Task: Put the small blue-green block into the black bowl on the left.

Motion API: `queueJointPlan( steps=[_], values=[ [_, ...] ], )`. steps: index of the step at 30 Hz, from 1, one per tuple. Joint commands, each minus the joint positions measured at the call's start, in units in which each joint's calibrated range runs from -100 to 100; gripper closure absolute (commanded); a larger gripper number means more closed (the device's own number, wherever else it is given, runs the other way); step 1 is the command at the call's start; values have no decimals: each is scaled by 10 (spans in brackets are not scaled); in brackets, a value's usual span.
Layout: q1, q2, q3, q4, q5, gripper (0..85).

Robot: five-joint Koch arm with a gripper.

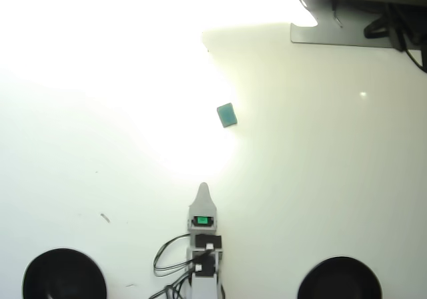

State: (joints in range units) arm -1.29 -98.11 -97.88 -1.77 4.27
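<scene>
Overhead view: the arm [202, 259] is entering from the bottom edge, its base cut off by the frame, with black cables [167, 262] looping off its left side. The gripper [203, 189] is pointing up-frame and showing as a single pale pointed tip. Only that one tip is visible, so whether the jaws are apart or together cannot be told. Nothing is sitting in or against the tip.

The small blue-green block [227, 115] is lying flat on the white table [320, 179], well up-frame of the gripper tip and slightly right of it, clear of any contact. It is sitting rotated, its edges not square to the frame.

The black bowl [63, 275] is sitting at the bottom left, well left of the arm, its lower part cropped by the frame edge. The second black bowl [340, 279] is sitting well right of the arm, also cropped at the bottom. The insides of both are reading as plain dark, with no detail.

Glare is blowing out the whole upper left of the table, up-frame and left of the block, so surface detail there is unreadable. A monitor stand [340, 29] with dark cables is sitting at the top right, far up-frame of the block, partly cut off.
</scene>
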Motion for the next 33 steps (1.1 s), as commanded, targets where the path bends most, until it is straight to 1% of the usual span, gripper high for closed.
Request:
queueJointPlan(
  steps=[1,5,16,19,24,26,27,31,33],
  values=[
    [0,-3,-21,0,0,356],
    [8,-3,-21,1,0,356],
    [7,-4,-21,5,0,356],
    [4,-13,-21,7,-9,364],
    [-13,-14,-5,8,-84,367],
    [-21,-14,19,9,-133,367],
    [-22,-14,26,15,-149,371],
    [-24,-13,40,89,-189,391],
    [-22,-3,56,119,-198,392]
  ],
)
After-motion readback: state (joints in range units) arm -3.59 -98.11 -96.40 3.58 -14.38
